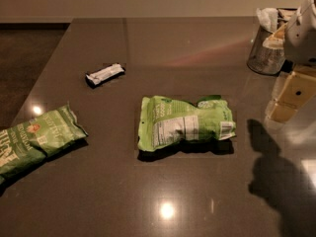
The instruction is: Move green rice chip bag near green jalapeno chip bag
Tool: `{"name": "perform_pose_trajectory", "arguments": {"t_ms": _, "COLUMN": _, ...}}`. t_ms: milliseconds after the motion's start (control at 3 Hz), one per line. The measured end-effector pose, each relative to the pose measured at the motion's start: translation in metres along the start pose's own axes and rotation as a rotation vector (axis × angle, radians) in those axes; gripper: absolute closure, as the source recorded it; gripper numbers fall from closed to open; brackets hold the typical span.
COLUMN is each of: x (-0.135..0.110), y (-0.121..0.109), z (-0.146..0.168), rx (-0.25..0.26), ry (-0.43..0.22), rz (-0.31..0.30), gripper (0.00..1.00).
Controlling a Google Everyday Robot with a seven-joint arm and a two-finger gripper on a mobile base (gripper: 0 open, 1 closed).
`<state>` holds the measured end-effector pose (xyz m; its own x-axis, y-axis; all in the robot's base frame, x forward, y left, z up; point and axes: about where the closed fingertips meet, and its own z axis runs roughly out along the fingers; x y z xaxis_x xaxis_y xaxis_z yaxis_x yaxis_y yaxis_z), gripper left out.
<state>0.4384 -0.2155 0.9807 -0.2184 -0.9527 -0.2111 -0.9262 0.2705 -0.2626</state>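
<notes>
The green rice chip bag (185,123), lime green with a white nutrition panel and a barcode patch, lies flat in the middle of the dark table. The green jalapeno chip bag (34,139), darker green with white lettering and a small orange-red emblem, lies at the left edge, partly cut off by the frame. My gripper (287,101) hangs at the far right above the table. It is to the right of the rice bag, apart from it, and holds nothing.
A small white wrapped bar (105,74) lies at the back left. A metal cup (265,48) with napkins stands at the back right, just behind my arm. The table's left edge (47,68) runs diagonally, with dark floor beyond.
</notes>
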Motion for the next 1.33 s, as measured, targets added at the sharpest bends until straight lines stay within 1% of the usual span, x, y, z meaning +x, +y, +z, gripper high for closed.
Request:
{"name": "perform_pose_trajectory", "arguments": {"t_ms": 333, "x": 0.000, "y": 0.000, "z": 0.000, "rx": 0.000, "ry": 0.000, "rz": 0.000, "gripper": 0.00}}
{"name": "perform_pose_trajectory", "arguments": {"t_ms": 667, "x": -0.009, "y": -0.007, "z": 0.012, "rx": -0.044, "ry": 0.005, "rz": -0.009, "gripper": 0.00}}
{"name": "perform_pose_trajectory", "arguments": {"t_ms": 1000, "x": -0.034, "y": -0.003, "z": 0.045, "rx": -0.117, "ry": -0.027, "rz": -0.036, "gripper": 0.00}}
{"name": "perform_pose_trajectory", "arguments": {"t_ms": 1333, "x": -0.059, "y": 0.021, "z": 0.078, "rx": -0.198, "ry": -0.058, "rz": -0.083, "gripper": 0.00}}
